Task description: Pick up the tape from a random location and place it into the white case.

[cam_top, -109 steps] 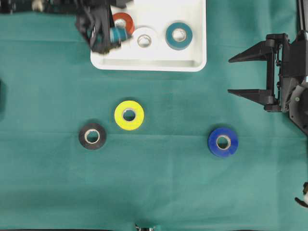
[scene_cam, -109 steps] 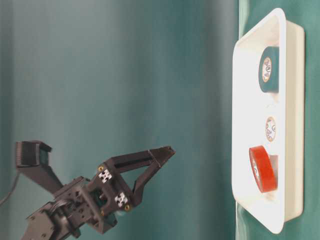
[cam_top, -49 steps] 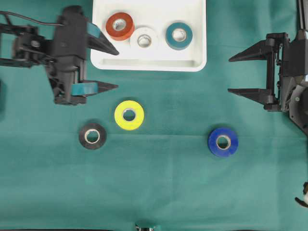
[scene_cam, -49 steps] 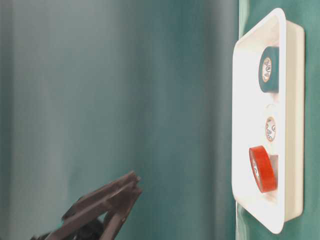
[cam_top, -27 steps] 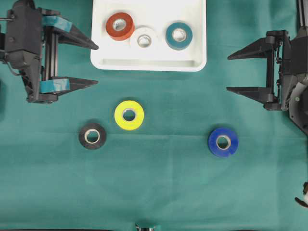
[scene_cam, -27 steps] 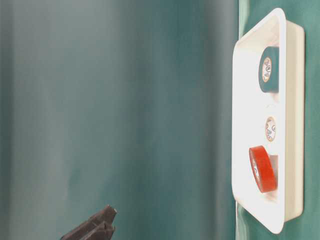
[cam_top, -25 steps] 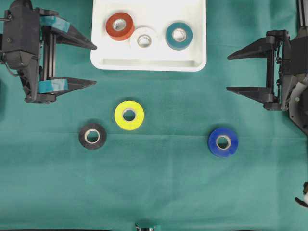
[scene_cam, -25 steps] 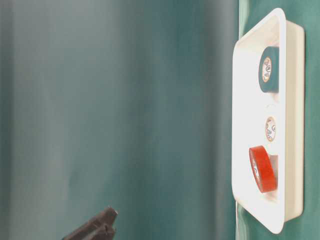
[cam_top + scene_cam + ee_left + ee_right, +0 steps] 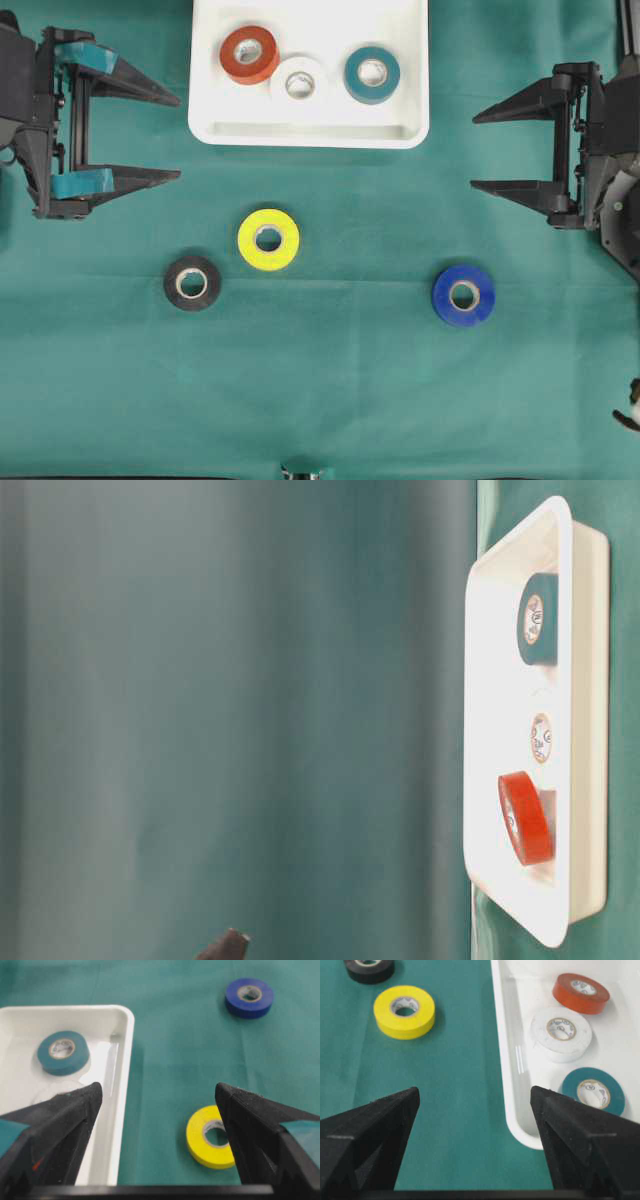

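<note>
**Three rolls in the case, three left on the cloth**

In the overhead view the large shallow white plastic case (image 9: 310, 128) sits at the top centre. It holds a red tape roll (image 9: 249, 54), a white tape roll (image 9: 300, 84) touching it, and a teal tape roll (image 9: 372, 74) set apart to the right. On the green cloth (image 9: 340, 380) below lie a yellow tape roll (image 9: 268, 239), a black tape roll (image 9: 192, 283) near it at lower left, and a blue tape roll (image 9: 463, 295) well apart at lower right.

The left gripper (image 9: 170, 136) waits at the upper left edge, jaws spread wide and empty. The right gripper (image 9: 482, 149) at the right edge is likewise spread and holds nothing.

The next pick looks like the yellow roll for the left arm. It should centre the jaws over the roll, come down so one finger passes either side of the ring, close on the outer wall, and lift clear before crossing the case rim. Release should be over bare floor, away from the red and white rolls.
</note>
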{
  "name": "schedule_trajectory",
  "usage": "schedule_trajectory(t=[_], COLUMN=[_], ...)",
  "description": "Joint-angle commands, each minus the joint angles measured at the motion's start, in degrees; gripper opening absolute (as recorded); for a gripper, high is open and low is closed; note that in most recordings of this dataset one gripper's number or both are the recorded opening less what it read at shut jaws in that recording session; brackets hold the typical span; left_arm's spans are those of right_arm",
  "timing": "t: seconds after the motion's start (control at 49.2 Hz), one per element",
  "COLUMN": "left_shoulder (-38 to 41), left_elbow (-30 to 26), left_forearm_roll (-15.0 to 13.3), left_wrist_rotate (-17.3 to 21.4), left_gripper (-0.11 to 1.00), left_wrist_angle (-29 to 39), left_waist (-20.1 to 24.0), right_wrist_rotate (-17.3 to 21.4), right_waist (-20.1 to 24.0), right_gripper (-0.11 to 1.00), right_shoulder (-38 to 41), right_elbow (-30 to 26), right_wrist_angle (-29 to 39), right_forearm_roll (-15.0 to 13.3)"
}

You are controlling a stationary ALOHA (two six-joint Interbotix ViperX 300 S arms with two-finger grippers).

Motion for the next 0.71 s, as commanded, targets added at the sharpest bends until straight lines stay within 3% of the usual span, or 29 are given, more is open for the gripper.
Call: schedule_trajectory(t=[0.0,0.691], left_shoulder=[-0.1,-0.2], left_elbow=[-0.1,3.4], left_forearm_roll=[-0.1,0.0], left_wrist_rotate=[0.0,0.1], left_gripper=[0.97,0.97], left_wrist_angle=[-1.9,-6.7], left_waist=[0.1,-0.5], right_wrist_rotate=[-0.1,-0.1], right_waist=[-0.1,-0.1], right_gripper=[0.85,0.85], right_shoulder=[0.3,0.2], right_elbow=[-1.5,-1.5], right_wrist_angle=[-0.4,-0.6], right_forearm_roll=[-0.3,-0.3])
